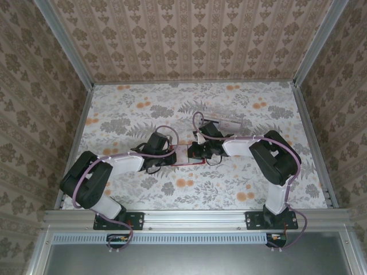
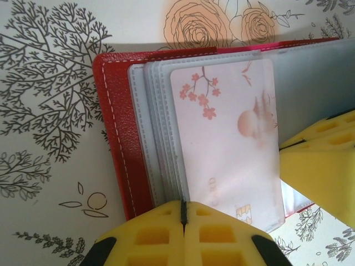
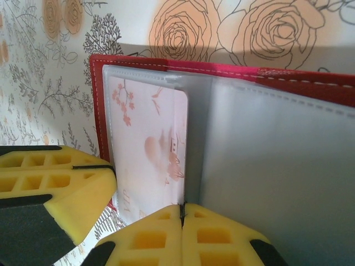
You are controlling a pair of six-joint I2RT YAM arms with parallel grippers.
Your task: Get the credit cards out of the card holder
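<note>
On the matte floral-print table [image 1: 143, 109], the left gripper [image 2: 183, 213] has blocky yellow fingers moulded with square hollows, on black mounts. Its two pads are pressed fully together, leaving only a hairline seam. The bottom edges of the sleeves run right into that seam, but whether a leaf is actually nipped cannot be told. Just beyond it, the holder [image 2: 116, 127] lies open at the table's centre, between the two grippers. It has a grained red cover with rounded corners and a line of pale stitching near the edge. Inside is a fan of thin, frosted grey-blue plastic sleeves [image 2: 158, 127], their edges stacked too closely to count. One card [image 2: 222, 144] sits in the front sleeve on the holder's left side. It is smooth, glossy and pale pink, with rounded corners, a blossom twig and a soft orange disc printed on it. To its right a broad sleeve leaf stands up, empty and cloudy. The right gripper [image 3: 182, 215] is of the same yellow make. It is also closed pad to pad, at the foot of the fold beside the card's edge, and its grip is just as unclear. Behind the right wrist in the top view, one pale flat oblong [image 1: 226, 123] lies on the table apart from the holder, too small to identify. In all there are two grippers, one holder and one card.
</note>
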